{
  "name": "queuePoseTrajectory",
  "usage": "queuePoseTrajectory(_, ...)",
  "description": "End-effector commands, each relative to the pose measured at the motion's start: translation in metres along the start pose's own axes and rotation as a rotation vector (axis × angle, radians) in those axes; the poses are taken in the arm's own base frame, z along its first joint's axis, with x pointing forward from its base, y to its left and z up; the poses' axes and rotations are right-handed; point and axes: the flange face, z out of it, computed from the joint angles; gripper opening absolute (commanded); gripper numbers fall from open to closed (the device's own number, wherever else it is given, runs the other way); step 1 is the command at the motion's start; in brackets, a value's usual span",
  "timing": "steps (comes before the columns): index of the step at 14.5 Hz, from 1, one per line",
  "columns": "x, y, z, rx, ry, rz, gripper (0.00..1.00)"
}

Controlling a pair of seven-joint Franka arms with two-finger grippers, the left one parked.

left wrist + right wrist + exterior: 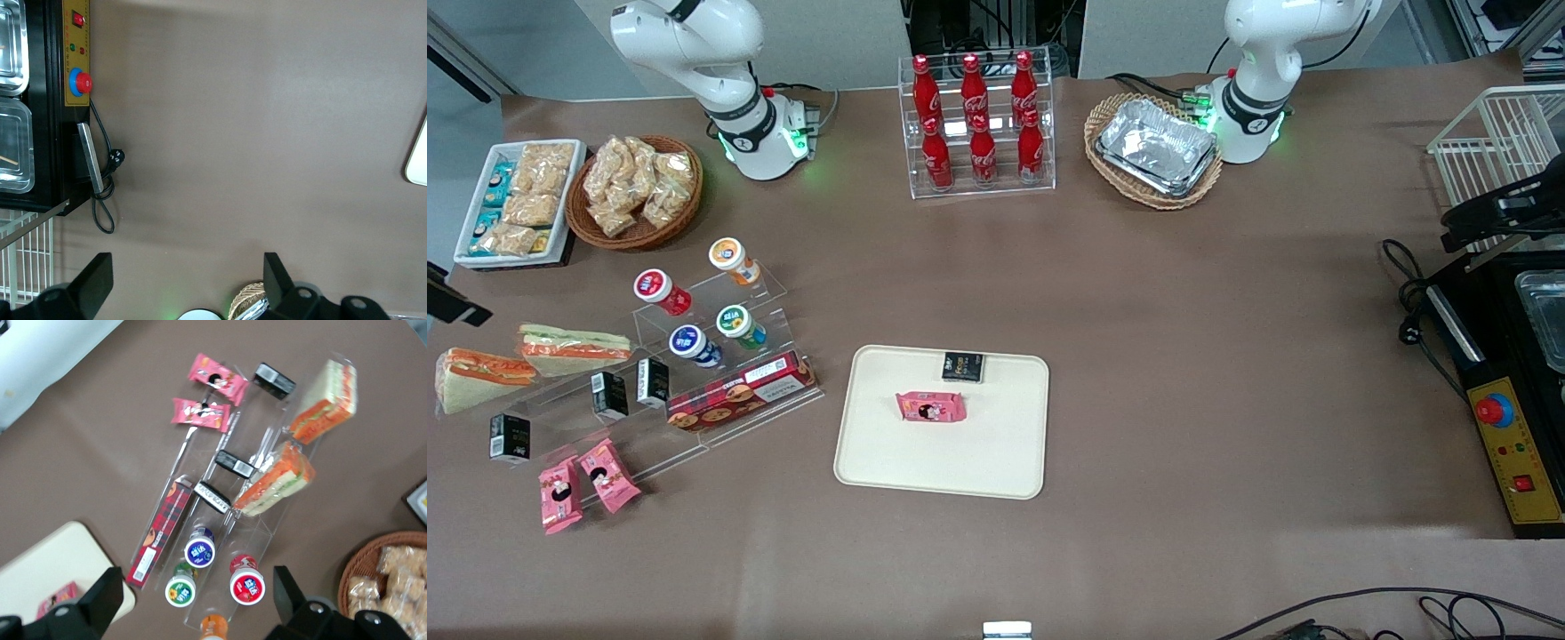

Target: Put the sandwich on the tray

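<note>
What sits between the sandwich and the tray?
Front view: the clear stand with black boxes and a red biscuit box. The open gripper hovers above the stand.

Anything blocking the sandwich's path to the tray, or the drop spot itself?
Partly. The acrylic display stand with yogurt cups and a red biscuit box sits between the sandwich and the tray. A pink snack pack and a black box occupy some of the tray. The open gripper hangs above the stand.

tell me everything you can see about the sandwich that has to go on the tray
The sandwich is a triangular wedge of white bread with a bright orange-red filling, in clear wrap. It lies at the working arm's end of the table, at the edge of the clear acrylic display stand, beside a longer sandwich with green layers. Nothing grips it; the hand hovers open above the stand.
</note>
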Motion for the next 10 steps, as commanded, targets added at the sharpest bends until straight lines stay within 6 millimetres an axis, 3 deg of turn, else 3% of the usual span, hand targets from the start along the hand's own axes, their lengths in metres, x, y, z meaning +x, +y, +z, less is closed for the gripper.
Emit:
queuePoseTrajectory(1, 0.02, 0.023, 0.008, -0.004, -0.006, 0.155, 1.0)
queuePoseTrajectory(7, 0.057, 0.067, 0.028, -0.03, -0.001, 0.26, 1.0)
queuePoseTrajectory(10, 0.08, 0.099, 0.043, -0.044, 0.012, 0.329, 1.0)
